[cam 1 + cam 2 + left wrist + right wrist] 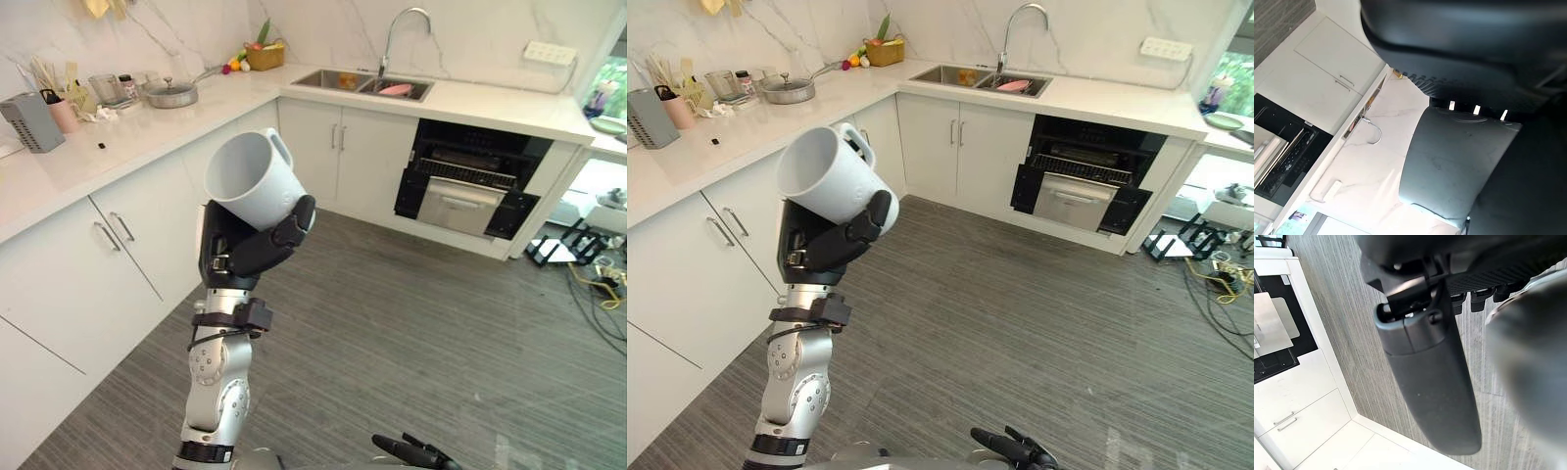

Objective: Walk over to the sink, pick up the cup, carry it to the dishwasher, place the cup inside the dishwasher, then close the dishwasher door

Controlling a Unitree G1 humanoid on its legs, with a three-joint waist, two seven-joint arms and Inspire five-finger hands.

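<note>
The robot's left hand (257, 250) is raised over the grey plank floor (411, 333), clenched around a white cup (250, 181): dark fingers wrap the lower wall from one side and the thumb from the other. The cup is tilted, with its open mouth turned up and to the left and its handle on the far side towards the cabinets. In the left wrist view the cup's shaded wall (1454, 161) lies right against the palm. The cup is in the air, well apart from both the sink (362, 84) and the dishwasher (470, 186). The right hand (416, 452) shows low at the bottom edge of the head views, its fingers stretched out and released, holding nothing. The white L-shaped counter (147, 137) runs along the left wall and across the back. The sink is set in the back run under a curved faucet (397, 34) and holds a pink item (396, 89), possibly a dish, and something orange (348, 79). Just right of the sink cabinet, below the counter edge, the dishwasher stands open, a rack visible in its dark cavity and a steel panel leaning out in front. A basket of vegetables (265, 57) sits in the counter's inner corner, a lidded frying pan (172, 94) on the left run, and a grey knife block (31, 121) near the left end.
</note>
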